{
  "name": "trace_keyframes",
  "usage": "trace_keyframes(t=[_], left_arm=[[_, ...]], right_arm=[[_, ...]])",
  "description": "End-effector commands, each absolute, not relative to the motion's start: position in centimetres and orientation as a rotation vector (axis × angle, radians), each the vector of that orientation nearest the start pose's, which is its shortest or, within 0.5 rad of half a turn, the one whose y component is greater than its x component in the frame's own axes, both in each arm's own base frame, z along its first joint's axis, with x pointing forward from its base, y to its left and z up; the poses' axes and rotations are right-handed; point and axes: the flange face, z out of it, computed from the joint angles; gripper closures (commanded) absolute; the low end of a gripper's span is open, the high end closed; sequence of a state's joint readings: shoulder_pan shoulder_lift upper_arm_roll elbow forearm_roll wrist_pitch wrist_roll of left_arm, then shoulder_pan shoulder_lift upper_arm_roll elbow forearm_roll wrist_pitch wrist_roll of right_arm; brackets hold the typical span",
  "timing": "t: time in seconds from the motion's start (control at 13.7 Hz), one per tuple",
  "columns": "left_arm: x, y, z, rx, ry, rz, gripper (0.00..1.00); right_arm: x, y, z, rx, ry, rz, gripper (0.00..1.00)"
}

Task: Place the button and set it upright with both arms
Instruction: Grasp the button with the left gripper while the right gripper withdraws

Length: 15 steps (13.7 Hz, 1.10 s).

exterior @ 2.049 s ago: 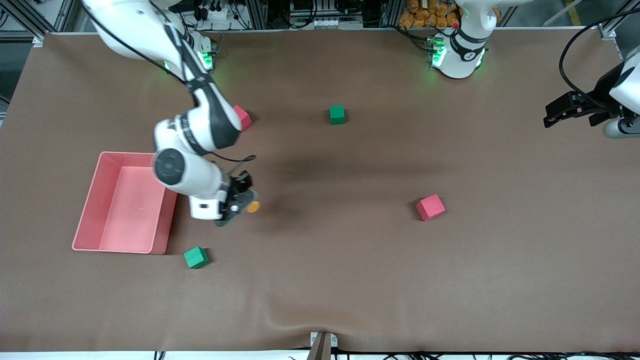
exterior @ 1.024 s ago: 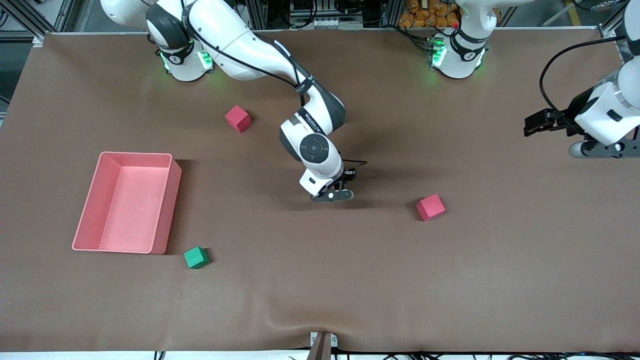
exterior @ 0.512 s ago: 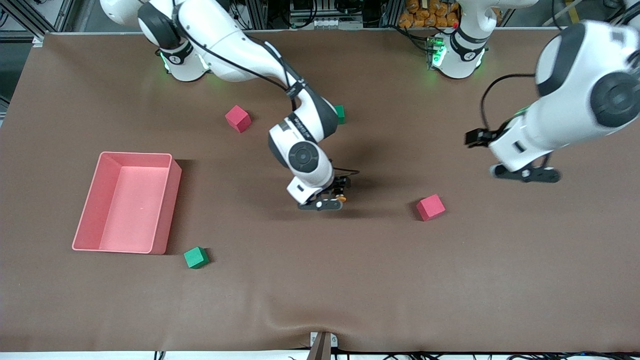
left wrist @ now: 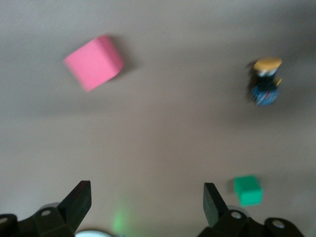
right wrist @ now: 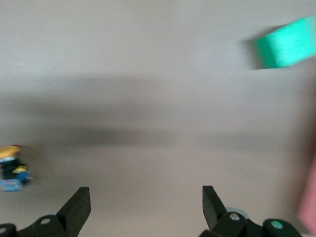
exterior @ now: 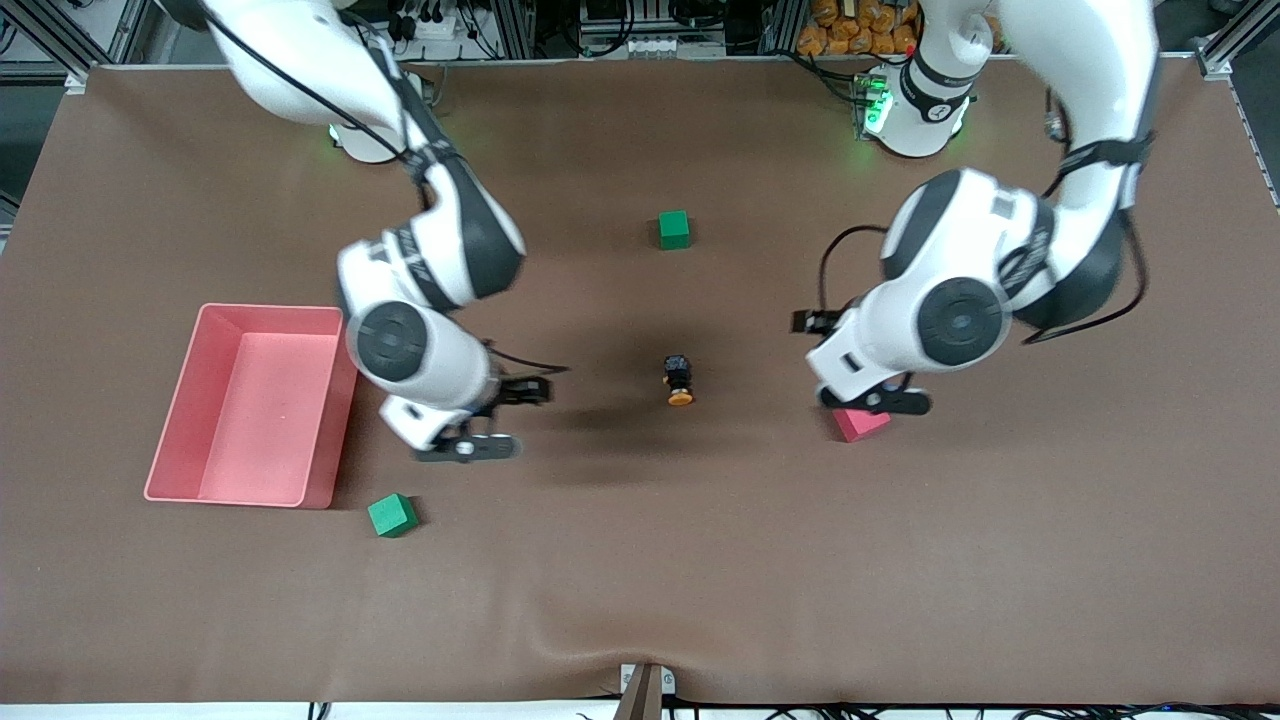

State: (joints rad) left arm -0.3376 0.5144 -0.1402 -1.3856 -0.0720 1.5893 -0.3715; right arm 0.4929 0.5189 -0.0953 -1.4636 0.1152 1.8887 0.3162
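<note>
The button (exterior: 680, 381) lies on its side mid-table, its orange cap pointing toward the front camera and its dark body away; nothing touches it. It also shows in the left wrist view as the button (left wrist: 265, 81) and in the right wrist view as the button (right wrist: 12, 168). My right gripper (exterior: 470, 446) hangs open and empty between the tray and the button. The left gripper (exterior: 880, 400) hovers open and empty over a red cube (exterior: 862, 424), toward the left arm's end from the button. Both wrist views show wide-apart jaws: left gripper (left wrist: 145, 200), right gripper (right wrist: 145, 197).
A pink tray (exterior: 338, 420) sits toward the right arm's end. One green cube (exterior: 392, 515) lies nearer the front camera than the tray, another green cube (exterior: 674, 229) farther than the button. The wrist views show the red cube (left wrist: 94, 61) and green cubes (left wrist: 248, 190), (right wrist: 289, 47).
The right gripper carried the button to mid-table, opened, left it there and drew back toward the tray. The left arm swung in from the table's end to over the red cube.
</note>
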Motion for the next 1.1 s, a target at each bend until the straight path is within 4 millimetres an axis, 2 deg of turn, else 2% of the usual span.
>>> trace_keyframes(t=[0.0, 0.15, 0.37, 0.51, 0.66, 0.8, 1.02], left_arm=[[61.7, -32.7, 36.9, -3.161, 0.051, 0.475, 0.0], [61.7, -34.6, 35.6, -3.225, -0.006, 0.483, 0.0], [61.3, -38.1, 34.1, -3.237, -0.087, 0.481, 0.0], [61.3, -39.1, 33.2, -3.247, -0.086, 0.442, 0.0], [61.4, -40.1, 31.4, -3.256, -0.147, 0.417, 0.0], [61.2, -40.9, 30.1, -3.26, -0.147, 0.404, 0.0], [61.7, -41.3, 27.8, -3.28, -0.169, 0.371, 0.0]], right_arm=[[59.2, 20.2, 41.7, -3.107, -0.191, 0.144, 0.0], [59.0, 13.5, 44.8, -3.086, -0.242, 0.091, 0.0], [59.4, 4.6, 48.1, -3.063, -0.35, 0.02, 0.0], [58.0, 1.9, 50.9, -3.062, -0.304, 0.045, 0.0], [56.5, 0.1, 53.3, -3.059, -0.24, 0.096, 0.0], [55.8, -2.3, 55.5, -3.053, -0.079, 0.163, 0.0], [55.0, -2.8, 58.4, -3.047, 0.101, 0.227, 0.0]])
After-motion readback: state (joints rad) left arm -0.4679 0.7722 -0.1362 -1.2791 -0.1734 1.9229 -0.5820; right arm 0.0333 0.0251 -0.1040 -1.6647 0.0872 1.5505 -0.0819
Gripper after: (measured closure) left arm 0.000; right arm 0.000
